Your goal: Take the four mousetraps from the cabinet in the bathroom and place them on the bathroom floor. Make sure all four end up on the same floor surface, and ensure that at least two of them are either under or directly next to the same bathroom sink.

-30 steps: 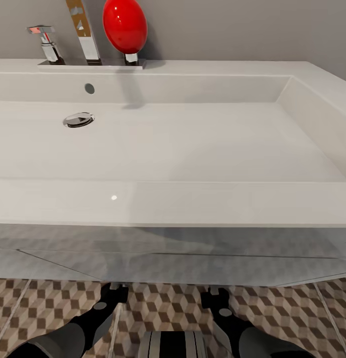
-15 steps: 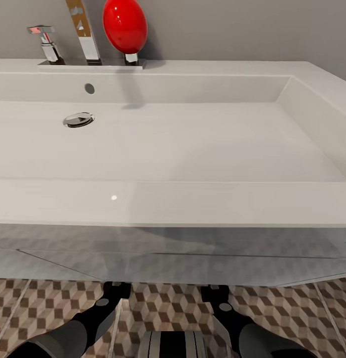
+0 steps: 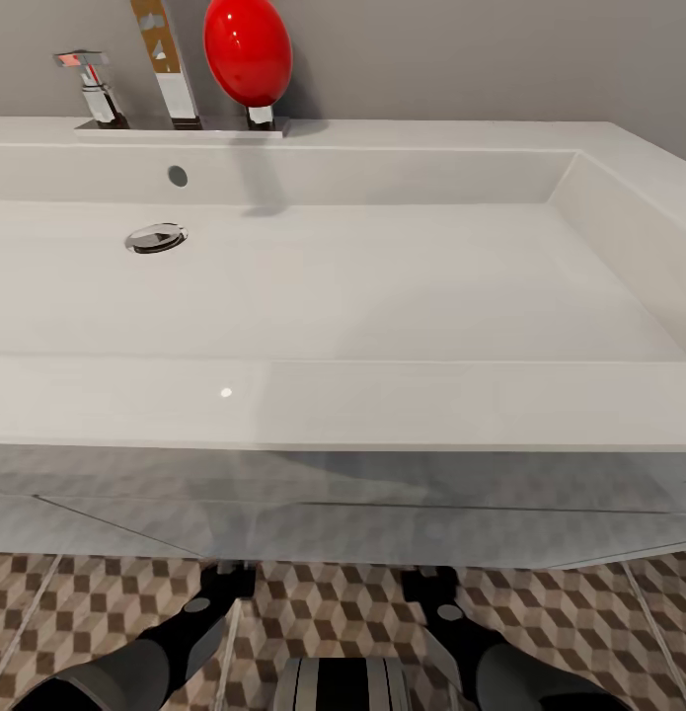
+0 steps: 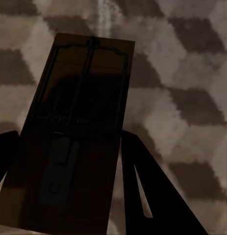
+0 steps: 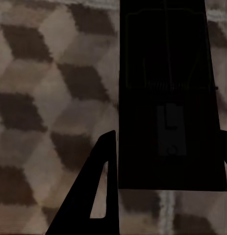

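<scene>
So the biggest thing here is the sink [image 3: 382, 286], a wide white basin hung on the wall with a chrome tap [image 3: 165, 59] and a round drain [image 3: 156, 237] toward its left side. A red egg-shaped thing [image 3: 248, 49] is parked on the back ledge next to the tap, no idea what it's for.

Below the basin's front edge, the bathroom floor [image 3: 333, 602] with its brown and beige cube tiles can be seen. Both arms are reached down and forward, so the left gripper [image 3: 227, 576] and right gripper [image 3: 431, 583] are tucked right at the sink's underside. That placement makes sense, since at least two traps are supposed to end up under or right beside this sink.

In the left wrist view, a mousetrap [image 4: 76, 132] is pinched between the dark fingers [image 4: 152, 191], held flat-side toward the camera with the tiles behind it. Same deal in the right wrist view: a second mousetrap [image 5: 169, 93] is clamped between that gripper's fingers [image 5: 96, 191], wire bar and spring just about readable in the shadow.

Whether either trap is touching the tiles yet can't be told; they look close. Probably the drop-off step is in hand, with two traps about to be let go under the basin. The cabinet isn't anywhere in sight.
</scene>
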Robot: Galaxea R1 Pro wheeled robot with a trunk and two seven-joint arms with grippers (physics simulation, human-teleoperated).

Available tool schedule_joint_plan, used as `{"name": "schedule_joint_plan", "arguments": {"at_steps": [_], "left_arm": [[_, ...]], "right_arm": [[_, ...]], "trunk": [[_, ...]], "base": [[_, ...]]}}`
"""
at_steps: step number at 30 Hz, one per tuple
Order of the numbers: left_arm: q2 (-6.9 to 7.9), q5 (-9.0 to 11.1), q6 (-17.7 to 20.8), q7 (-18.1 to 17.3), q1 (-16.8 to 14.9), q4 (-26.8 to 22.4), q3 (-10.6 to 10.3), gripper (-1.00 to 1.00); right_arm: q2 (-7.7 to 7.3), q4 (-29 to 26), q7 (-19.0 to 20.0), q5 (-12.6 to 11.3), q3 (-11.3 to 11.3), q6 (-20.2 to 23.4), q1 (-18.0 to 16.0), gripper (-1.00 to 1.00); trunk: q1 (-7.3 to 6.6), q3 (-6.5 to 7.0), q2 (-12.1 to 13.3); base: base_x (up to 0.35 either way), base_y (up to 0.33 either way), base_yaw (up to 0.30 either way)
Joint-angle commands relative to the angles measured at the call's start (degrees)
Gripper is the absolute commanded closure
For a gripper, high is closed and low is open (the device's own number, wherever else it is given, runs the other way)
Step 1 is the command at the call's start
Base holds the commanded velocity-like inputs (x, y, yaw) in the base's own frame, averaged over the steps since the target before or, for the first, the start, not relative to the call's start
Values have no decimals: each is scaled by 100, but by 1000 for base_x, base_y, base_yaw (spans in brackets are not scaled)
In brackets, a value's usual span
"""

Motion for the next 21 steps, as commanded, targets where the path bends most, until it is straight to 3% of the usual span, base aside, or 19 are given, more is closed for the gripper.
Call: {"name": "schedule_joint_plan", "arguments": {"at_steps": [1, 11, 12, 21], "left_arm": [[-1, 67, -18, -6, -2, 37, -52, 100], [-12, 386, -53, -312, -1, 196, -64, 100], [-12, 398, -55, -314, -1, 197, -64, 100], [-28, 463, -69, -322, -2, 203, -71, 100]], "right_arm": [[-8, 14, -44, 55, 6, -5, -1, 100], [-44, 90, -40, -204, 6, -108, 14, 100], [-46, 98, -40, -437, 6, -112, 14, 100], [-92, 199, 15, -480, 12, -144, -5, 100]], "trunk": [[-1, -3, -1], [-1, -3, -1], [-1, -3, -1], [-1, -3, -1]], "base": [[0, 0, 0], [0, 0, 0], [0, 0, 0], [0, 0, 0]]}}
